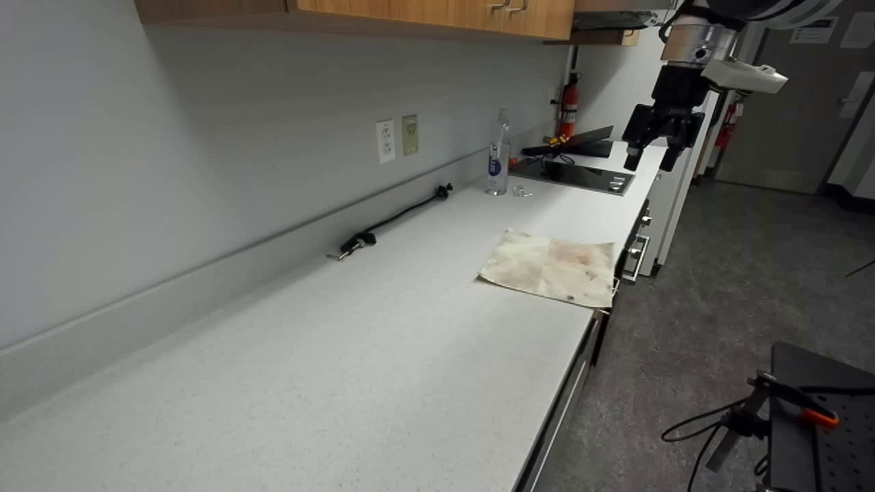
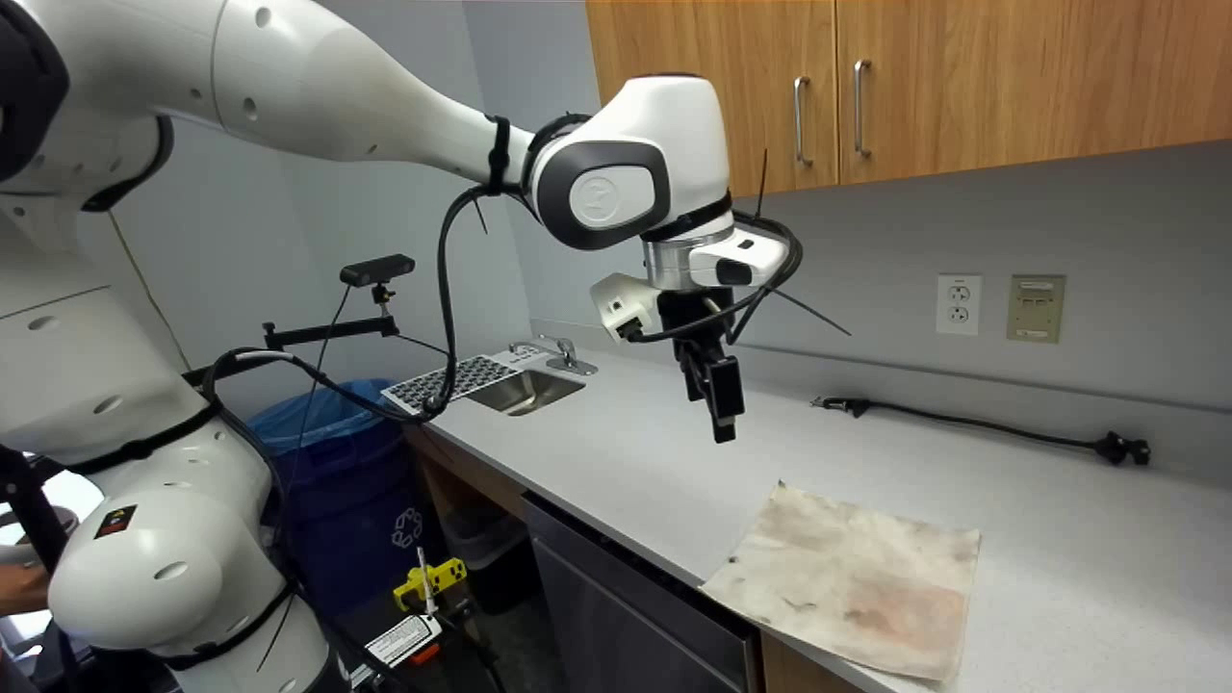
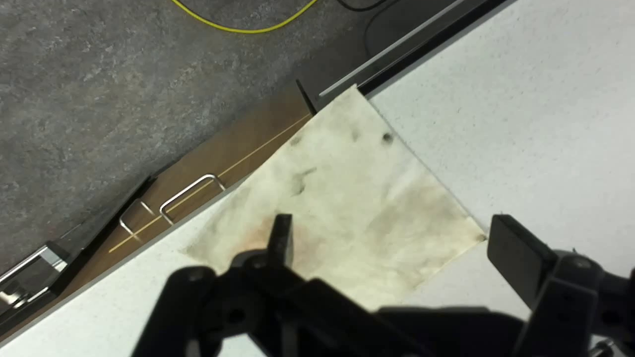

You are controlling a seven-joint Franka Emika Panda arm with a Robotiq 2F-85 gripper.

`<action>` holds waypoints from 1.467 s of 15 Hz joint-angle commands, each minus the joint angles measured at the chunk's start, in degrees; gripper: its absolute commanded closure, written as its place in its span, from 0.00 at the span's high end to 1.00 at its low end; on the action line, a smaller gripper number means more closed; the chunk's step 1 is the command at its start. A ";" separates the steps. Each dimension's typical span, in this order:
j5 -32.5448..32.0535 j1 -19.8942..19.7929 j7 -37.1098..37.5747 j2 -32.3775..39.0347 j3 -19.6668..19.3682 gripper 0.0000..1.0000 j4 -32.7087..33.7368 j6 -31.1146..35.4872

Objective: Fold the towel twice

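The towel, a cream cloth with tan and pinkish blotches and a few dark spots, lies spread flat on the counter in both exterior views. Its front side reaches the counter's front edge, and one corner juts past it in the wrist view. My gripper is up in the air above the counter, apart from the towel, in both exterior views. In the wrist view its black fingers stand wide apart with nothing between them. The gripper hides the towel's lower part there.
The grey-white counter runs along the wall. A black rod with clamps lies near the wall. A clear bottle and a black cooktop are farther along. A sink is at the other end. Wooden cabinets hang above.
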 commanded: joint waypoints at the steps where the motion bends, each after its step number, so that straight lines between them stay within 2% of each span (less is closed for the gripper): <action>1: 2.01 -1.53 0.38 9.34 -1.25 1.00 6.81 3.57; 5: 1.82 -3.77 0.14 17.50 -2.78 1.00 11.68 6.20; 10: 0.68 -7.29 1.43 24.98 -4.93 1.00 15.74 5.62; 11: 0.79 -7.73 1.80 25.83 -5.07 1.00 16.39 5.20; 12: 0.10 -7.36 0.53 23.24 -4.61 1.00 13.40 6.07; 18: -0.84 -7.62 2.17 25.97 -4.97 1.00 15.32 6.76; 22: 0.51 -8.35 1.28 30.95 -4.35 1.00 18.31 5.66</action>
